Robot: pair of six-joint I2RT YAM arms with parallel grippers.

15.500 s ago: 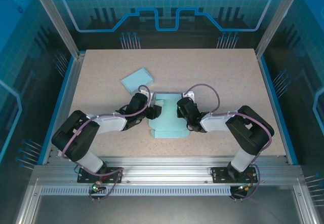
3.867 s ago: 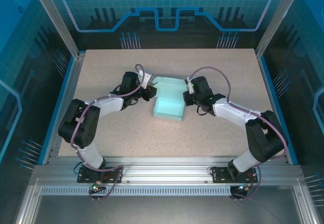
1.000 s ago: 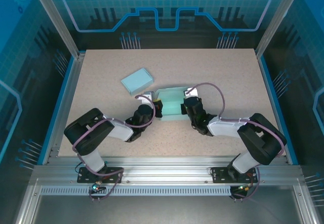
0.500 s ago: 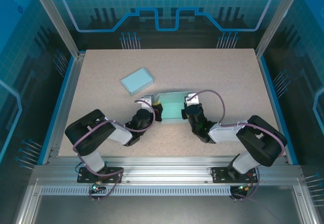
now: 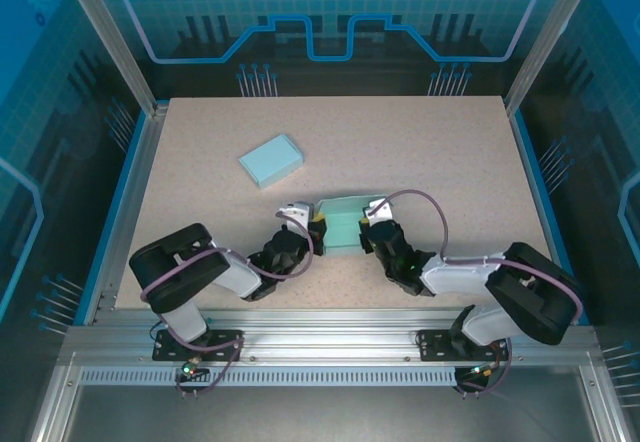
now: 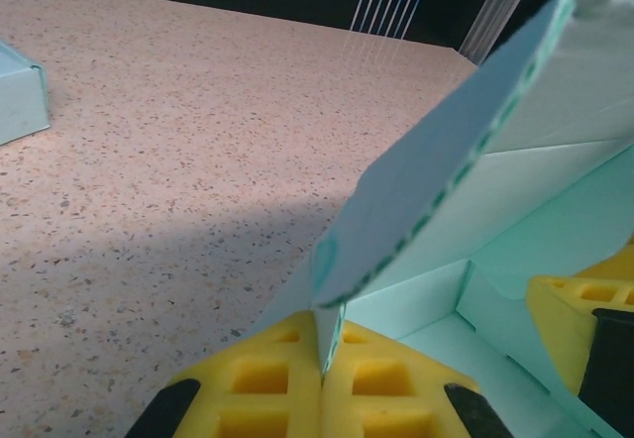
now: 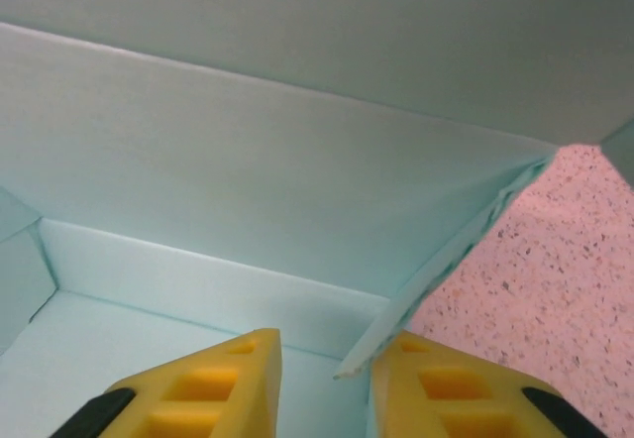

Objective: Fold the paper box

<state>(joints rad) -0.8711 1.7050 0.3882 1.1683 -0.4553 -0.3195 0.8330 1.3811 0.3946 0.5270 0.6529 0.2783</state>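
Two yellow-padded grippers are working one pale teal paper box (image 5: 340, 224), which is sitting half-formed between them. On one side, the left gripper (image 6: 322, 344) is pressing its fingers together on the box's left wall, pinching the thin card upright, probably to steady that crease. Opposite, the right gripper (image 7: 327, 359) is holding its fingers spread, with a loose flap edge lying unpinched in the gap. Well beyond the left fingers, a finished teal box (image 5: 271, 159) is lying apart.

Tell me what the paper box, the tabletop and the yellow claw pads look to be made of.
Paper box: thin pale-teal corrugated card, matt; fluting shows along its cut edge.
Tabletop: speckled beige, likely stone-look laminate, low sheen.
Claw pads: yellow moulded plastic or rubber, with square recesses; which, unclear.
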